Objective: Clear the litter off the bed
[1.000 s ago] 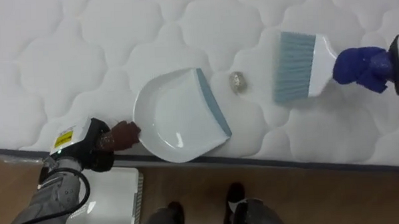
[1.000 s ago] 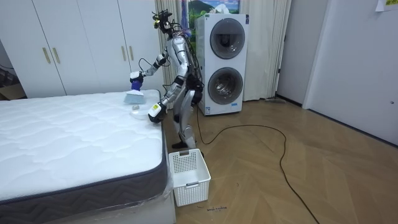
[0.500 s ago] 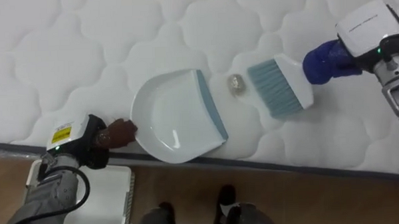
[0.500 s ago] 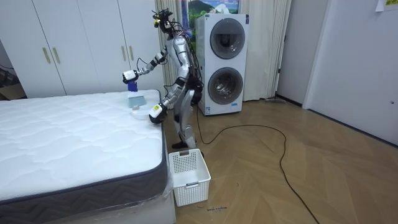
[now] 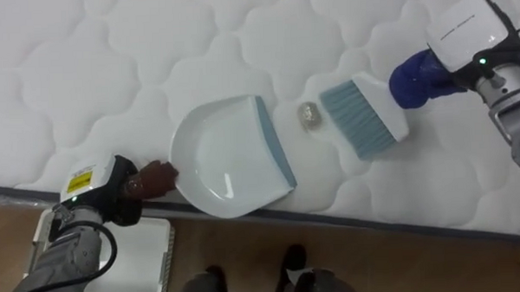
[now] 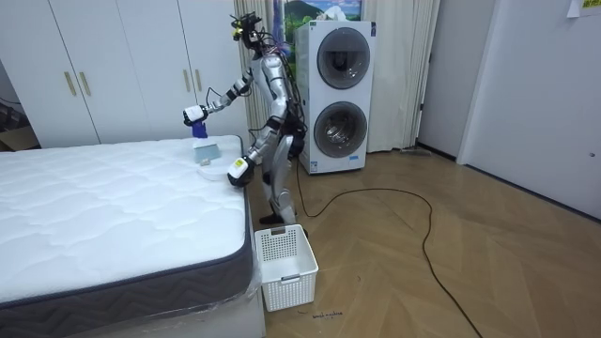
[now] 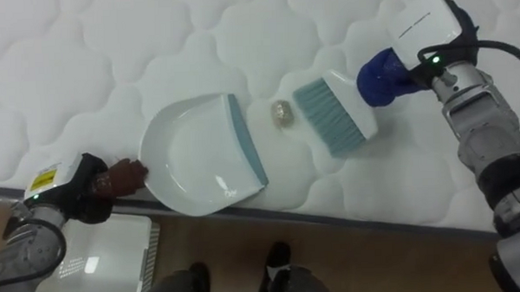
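Right hand (image 5: 466,33) is wrapped round the brush (image 5: 363,116), bristles on the bed (image 5: 110,64) just left of it; a crumpled scrap (image 5: 308,115) lies beside them; further left, left hand (image 5: 114,190) grips the dustpan (image 5: 226,156), lip near the scrap.

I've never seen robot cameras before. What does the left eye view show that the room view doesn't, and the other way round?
The left eye view adds a small crumpled scrap on the mattress between the dustpan and the brush bristles, and the left robot hand curled round the dustpan's handle. The room view adds the whole robot standing at the bed's corner, stacked washing machines behind it, and white wardrobe doors. Shared: mattress, dustpan, and the brush held by the right robot hand.
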